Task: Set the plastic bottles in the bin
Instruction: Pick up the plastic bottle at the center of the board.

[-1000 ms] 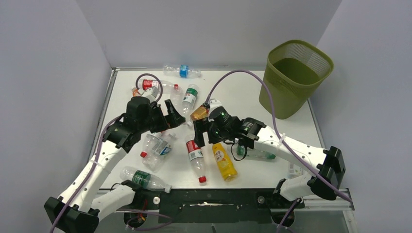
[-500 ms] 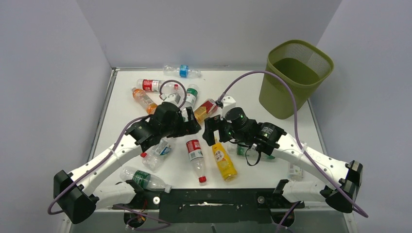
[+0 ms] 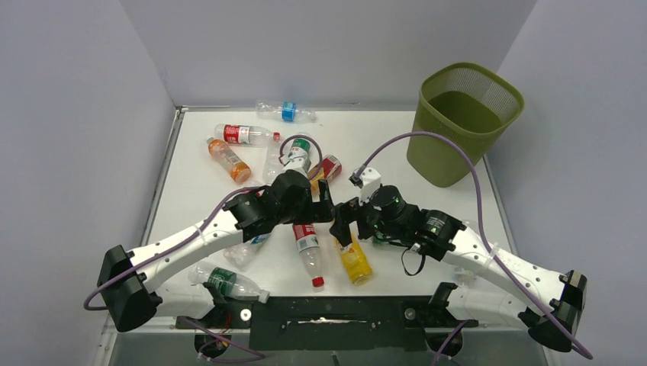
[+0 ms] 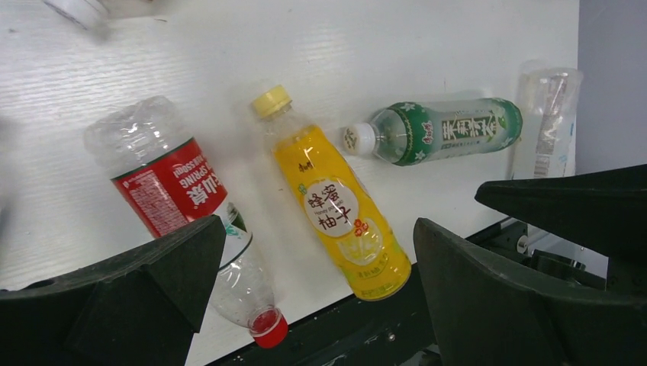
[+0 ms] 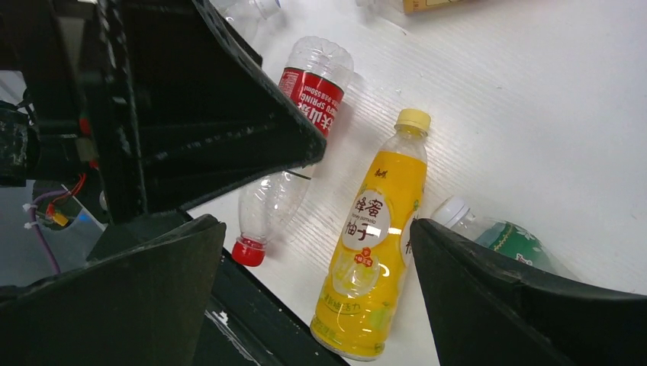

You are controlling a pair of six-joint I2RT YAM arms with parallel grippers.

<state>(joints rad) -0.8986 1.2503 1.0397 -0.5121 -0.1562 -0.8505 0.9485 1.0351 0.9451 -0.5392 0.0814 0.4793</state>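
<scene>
The olive-green mesh plastic bin (image 3: 439,160) stands far right; the yellow plastic juice bottle (image 3: 354,261) lies front-centre, just right of the red-labelled clear plastic bottle (image 3: 307,242).

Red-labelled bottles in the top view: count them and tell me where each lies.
3 red-labelled bottles: one far left near the back; one just beyond the left gripper; one near the front, beside the yellow bottle. The arms may hide others.

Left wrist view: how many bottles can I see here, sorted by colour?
Clear bottle with red label: 1
Yellow bottle: 1
Green-labelled bottle: 1
Clear bottle with pale label: 1
Total: 4 bottles
The blurred pale thing in the top-left corner is too unclear to count.
</scene>
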